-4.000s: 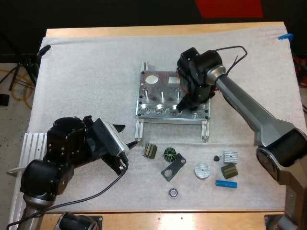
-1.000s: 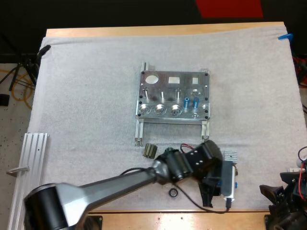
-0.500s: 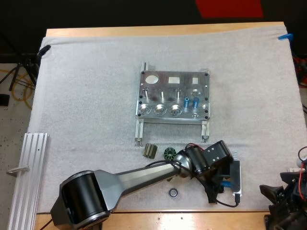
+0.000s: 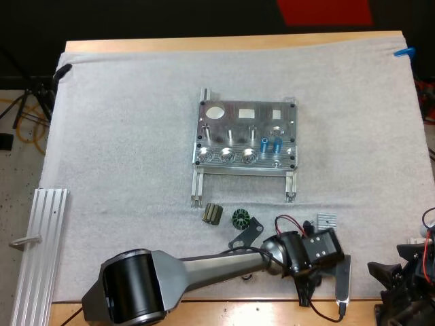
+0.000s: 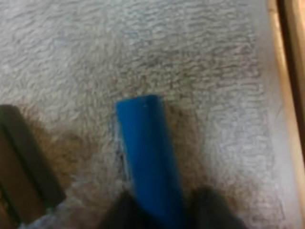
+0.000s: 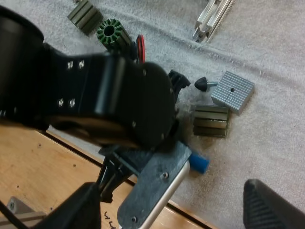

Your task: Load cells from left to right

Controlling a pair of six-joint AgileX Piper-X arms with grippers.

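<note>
Moved since half a second ago: the left arm (image 4: 204, 261), whose head now sits nearer the front edge of the mat (image 4: 122, 136) and further right. Fixture and loose parts are unchanged.

1. Left gripper (image 5: 162, 212): narrow, with its black fingers (image 5: 119, 212) set against both sides of the near end of the blue cylinder (image 5: 145, 152), holding it.
2. Blue cylinder: lies flat on the mat close to the front edge, where the wooden table (image 5: 290, 71) shows. In the right wrist view its free end pokes out from under the left gripper.
3. Olive ribbed block (image 6: 211, 121): just beside the blue cylinder, not touching it.
4. Ribbed silver block (image 6: 232, 90): beyond the olive ribbed block, with a black knob (image 6: 202, 84) just beside its corner.
5. Right gripper (image 6: 171, 200): wide, with nothing between its fingers, off the mat's front right corner and facing the left gripper.
6. Metal fixture (image 4: 245, 112): mid-mat, well apart from both grippers. Two loaded blue cells (image 4: 266, 144) stand side by side in its right part.
7. Green toothed ring (image 4: 240, 218), second olive block (image 4: 213, 214) and dark bracket (image 4: 246, 234): on the mat in front of the metal fixture, the dark bracket nearest the left arm.
</note>
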